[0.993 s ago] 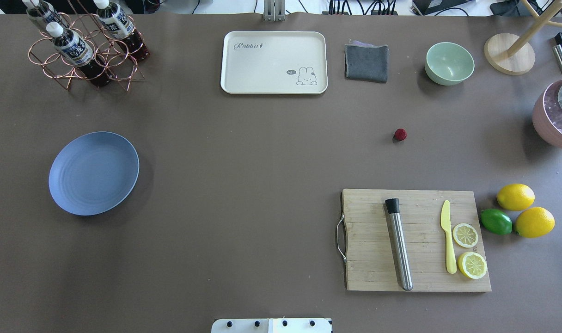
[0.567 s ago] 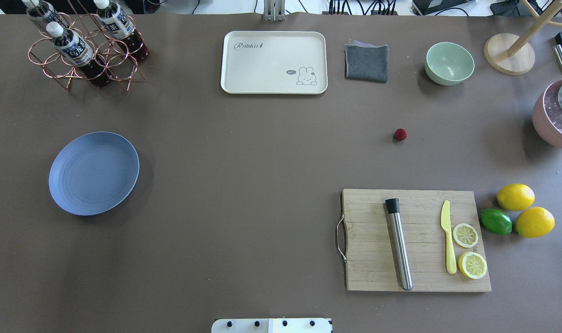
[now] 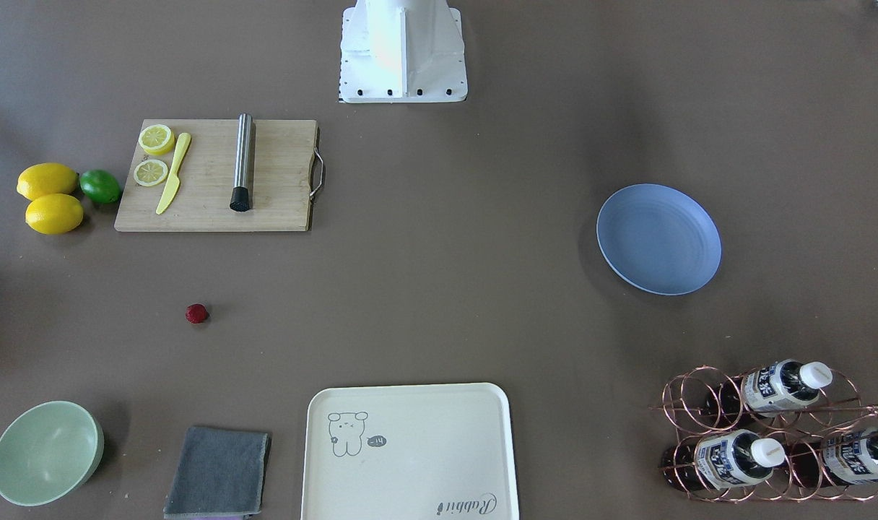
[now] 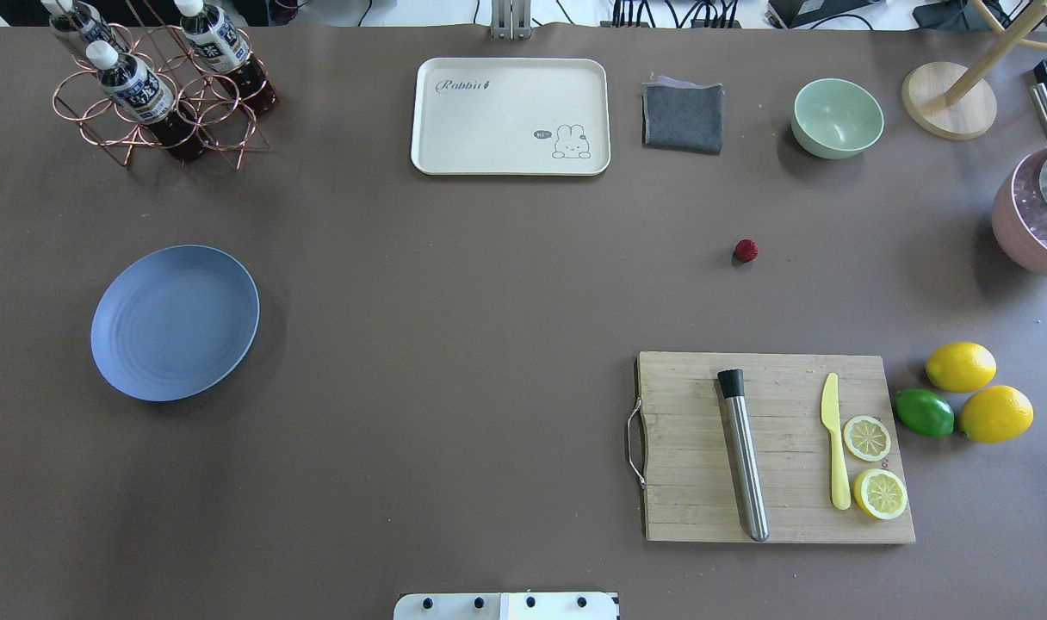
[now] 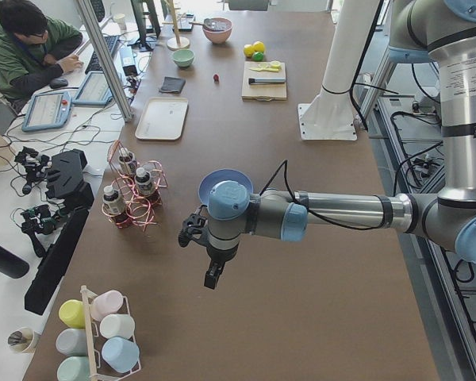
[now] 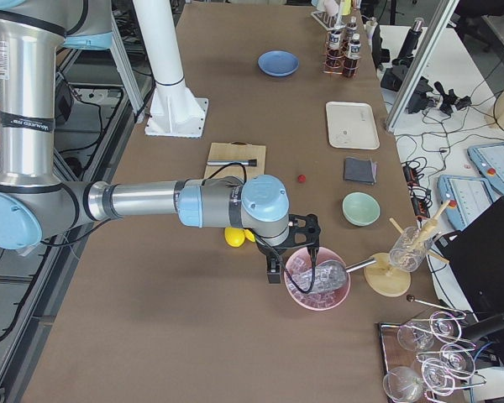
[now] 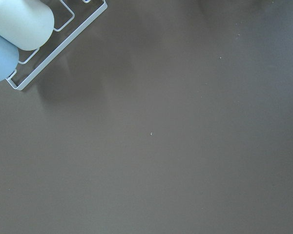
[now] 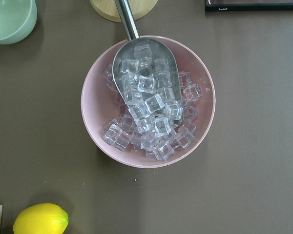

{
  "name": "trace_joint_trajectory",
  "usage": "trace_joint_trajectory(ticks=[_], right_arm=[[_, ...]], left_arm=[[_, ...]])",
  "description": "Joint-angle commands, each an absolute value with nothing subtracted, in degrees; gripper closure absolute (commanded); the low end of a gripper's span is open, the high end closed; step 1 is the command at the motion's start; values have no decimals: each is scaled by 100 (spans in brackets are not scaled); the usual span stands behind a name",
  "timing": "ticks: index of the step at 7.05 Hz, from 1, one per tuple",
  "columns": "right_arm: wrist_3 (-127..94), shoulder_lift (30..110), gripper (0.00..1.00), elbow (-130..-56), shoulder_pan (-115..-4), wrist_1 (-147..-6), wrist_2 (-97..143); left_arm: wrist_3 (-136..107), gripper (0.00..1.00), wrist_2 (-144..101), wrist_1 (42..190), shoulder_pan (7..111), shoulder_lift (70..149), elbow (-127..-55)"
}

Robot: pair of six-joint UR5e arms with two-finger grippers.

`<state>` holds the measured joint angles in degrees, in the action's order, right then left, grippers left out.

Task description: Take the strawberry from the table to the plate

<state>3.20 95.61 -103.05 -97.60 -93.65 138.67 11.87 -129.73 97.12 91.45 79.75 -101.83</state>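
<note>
Strawberry (image 4: 746, 251) lies loose on table (image 4: 489, 301), well apart from plate (image 4: 175, 323); an off-centre pinch may roll it. Left hand (image 5: 213, 274), right hand (image 6: 275, 269): open or shut, cannot tell for either.

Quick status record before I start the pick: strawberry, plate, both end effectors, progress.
strawberry: lying on the bare table, between the cutting board and the grey cloth, nothing touching it
plate: empty, on the robot's left side
left end effector: above bare table, out past the plate; open or shut cannot tell
right end effector: above the pink bowl of ice; open or shut cannot tell
progress: pick not yet done
</note>
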Motion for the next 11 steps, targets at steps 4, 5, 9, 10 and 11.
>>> trace_joint_trajectory(ticks=[4,5,9,10,11], right_arm=[[316,9510,0,-10292,-9703,-9360,13869],[308,9501,0,-10327,-9668,-9352,13878],[290,9115,0,-10283,-8975,-9316,13922],[-102,8958,0,-10283,-8791,-9308,13931],[-445,8878,0,-10327,-8563,-9290,13931]], left_arm=[[1213,2,-12981,10157,9045,8007,-10249],[1213,2,-12981,10499,9027,8007,-10248],[941,2,-13374,10793,8509,8692,-9887],[453,2,-13438,11002,8499,8701,-9844],[92,1,-13438,11456,8403,8701,-9739]])
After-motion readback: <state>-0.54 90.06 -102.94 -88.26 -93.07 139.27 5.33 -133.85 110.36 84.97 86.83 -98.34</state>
